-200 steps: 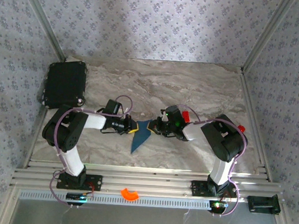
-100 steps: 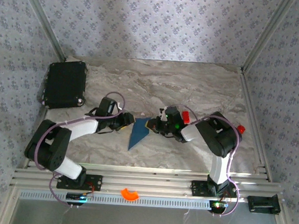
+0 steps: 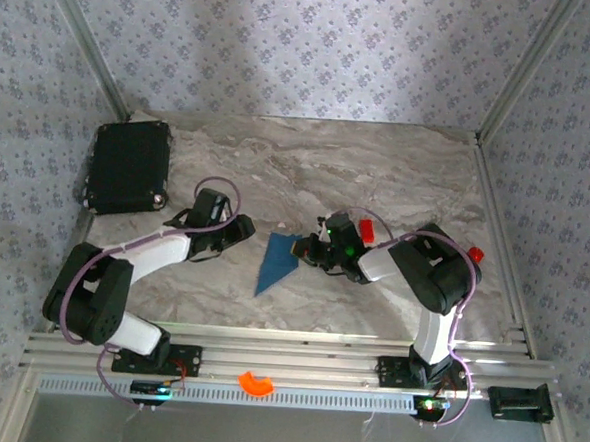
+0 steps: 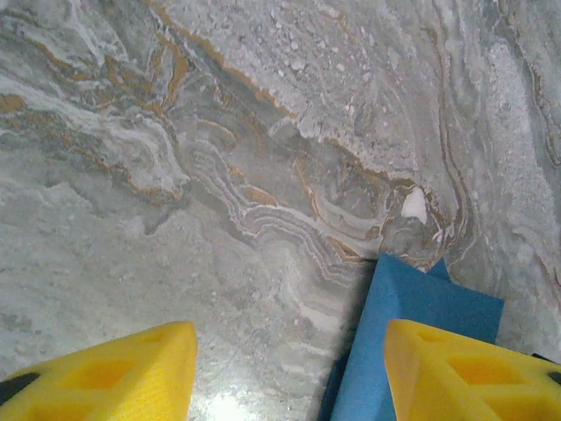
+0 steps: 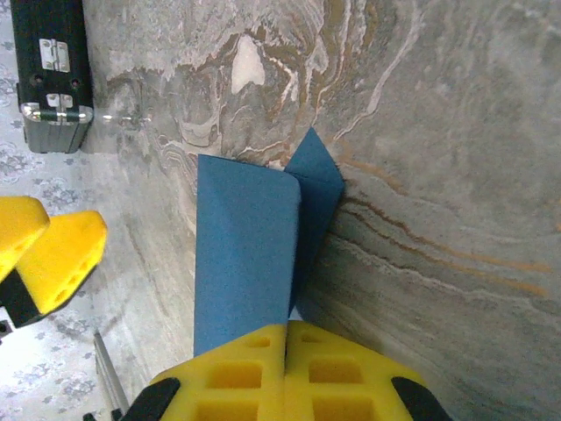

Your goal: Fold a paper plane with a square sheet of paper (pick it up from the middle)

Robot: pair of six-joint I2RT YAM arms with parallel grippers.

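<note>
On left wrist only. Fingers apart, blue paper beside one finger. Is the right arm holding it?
Observer: Yes. In the right wrist view the right gripper is shut on the near edge of the blue paper.
Operator: What shape is the sheet?
Observer: From the top it is folded to a slim wedge, with its tip pointing toward the arm bases.
Operator: Is left touching it?
Observer: It doesn't look like it. From the top, the left gripper sits just left of the paper, with a strip of table showing between them.
</note>
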